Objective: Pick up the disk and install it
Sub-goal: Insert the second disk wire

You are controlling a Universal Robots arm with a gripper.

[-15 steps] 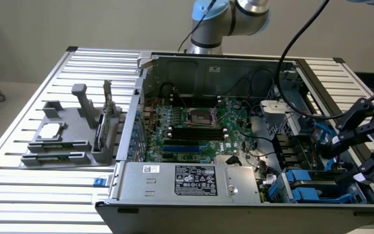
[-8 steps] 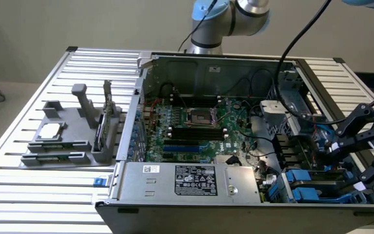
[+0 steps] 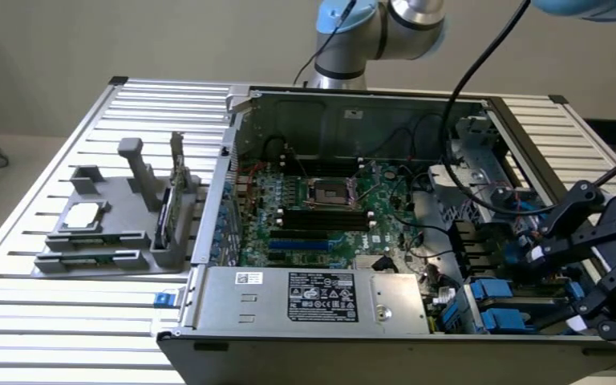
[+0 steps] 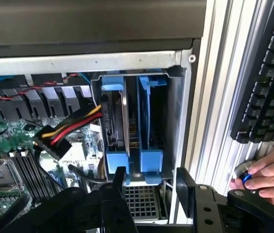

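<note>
While the gripper (image 3: 597, 277) hangs over the drive bay at the exterior view's right end of the open computer case (image 3: 319, 353), its fingers (image 4: 119, 180) are seen spread wide with nothing held between them. The disk (image 4: 119, 127) is seated upright in the bay on its blue rails, just beside an empty blue carrier (image 4: 151, 121), directly past the fingertips. A person's hand (image 4: 267, 172) rests on a knob beside a keyboard (image 4: 267, 73) on the bench (image 3: 30, 321)
</note>
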